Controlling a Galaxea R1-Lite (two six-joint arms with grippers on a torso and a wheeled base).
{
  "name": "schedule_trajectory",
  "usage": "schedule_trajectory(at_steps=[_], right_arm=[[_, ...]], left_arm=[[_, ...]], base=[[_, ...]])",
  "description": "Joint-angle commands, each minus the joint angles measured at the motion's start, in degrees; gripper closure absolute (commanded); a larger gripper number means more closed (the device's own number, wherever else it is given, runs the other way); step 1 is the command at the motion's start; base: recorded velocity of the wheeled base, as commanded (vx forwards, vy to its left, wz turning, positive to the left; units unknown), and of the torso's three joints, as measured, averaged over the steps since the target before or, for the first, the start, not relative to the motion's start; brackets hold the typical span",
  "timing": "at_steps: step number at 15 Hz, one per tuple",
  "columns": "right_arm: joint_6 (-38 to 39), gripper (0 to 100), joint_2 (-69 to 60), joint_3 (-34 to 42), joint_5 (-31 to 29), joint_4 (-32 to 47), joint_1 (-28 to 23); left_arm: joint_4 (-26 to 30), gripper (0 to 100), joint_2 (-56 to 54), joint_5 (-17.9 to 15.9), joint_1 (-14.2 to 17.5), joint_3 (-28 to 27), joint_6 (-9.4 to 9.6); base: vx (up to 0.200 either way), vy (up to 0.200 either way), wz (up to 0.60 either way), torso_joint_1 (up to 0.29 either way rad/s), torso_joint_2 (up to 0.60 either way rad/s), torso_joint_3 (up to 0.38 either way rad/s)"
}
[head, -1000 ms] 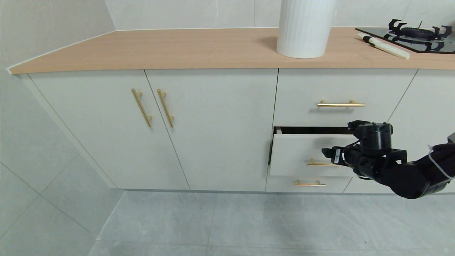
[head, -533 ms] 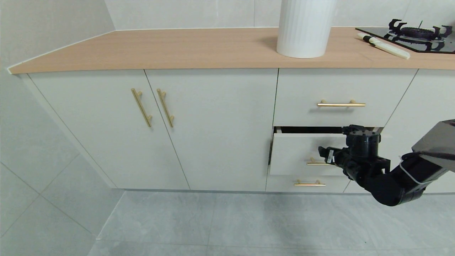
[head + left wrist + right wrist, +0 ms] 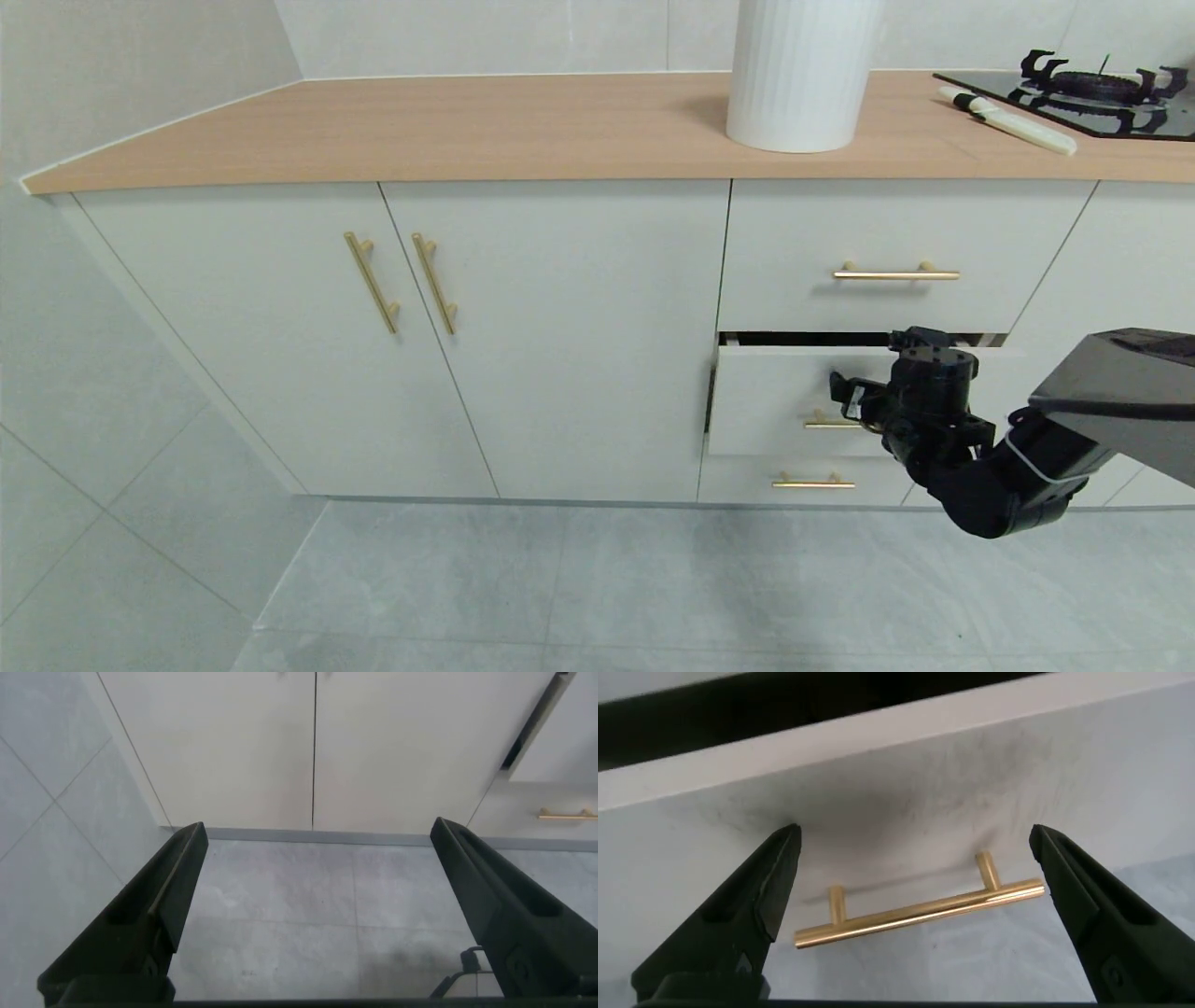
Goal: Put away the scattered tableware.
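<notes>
The right claw (image 3: 845, 401) is held spread, with the drawer handle (image 3: 920, 913) just ahead, between its jaws. The bar is judged stiff and slick, best pinched mid-length. The knife (image 3: 1006, 119), likely light and rigid, is seen well above, on the bench (image 3: 467, 131).

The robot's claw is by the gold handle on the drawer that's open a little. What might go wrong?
1. The right gripper is open, not yet around the handle; closing early, it might grab nothing or bump the middle drawer.
2. The handle is a thin bar, so a pull might slip off.
3. The bottom handle sits just below; the arm might knock it.
</notes>
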Motion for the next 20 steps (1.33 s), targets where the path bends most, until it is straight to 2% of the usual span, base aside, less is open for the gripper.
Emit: schedule_trajectory(at_steps=[1, 7, 20], right_arm=[[-0.04, 0, 2.09, -1.45, -0.79, -0.02, -0.45], [0.23, 0, 4.73, -7.25, -4.05, -1.43, -2.47], [1.28, 0, 4.82, -9.54, -5.36, -1.43, -2.73]], left_arm=[[0.0, 0, 0.09, 0.03, 0.02, 0.01, -0.04], [0.0, 0, 0.0, 0.03, 0.02, 0.01, -0.04], [0.0, 0, 0.09, 0.03, 0.02, 0.01, -0.04]], base=[[0.0, 0.0, 0.0, 0.0, 0.0, 0.0], [0.0, 0.0, 0.0, 0.0, 0.0, 0.0], [0.0, 0.0, 0.0, 0.0, 0.0, 0.0]])
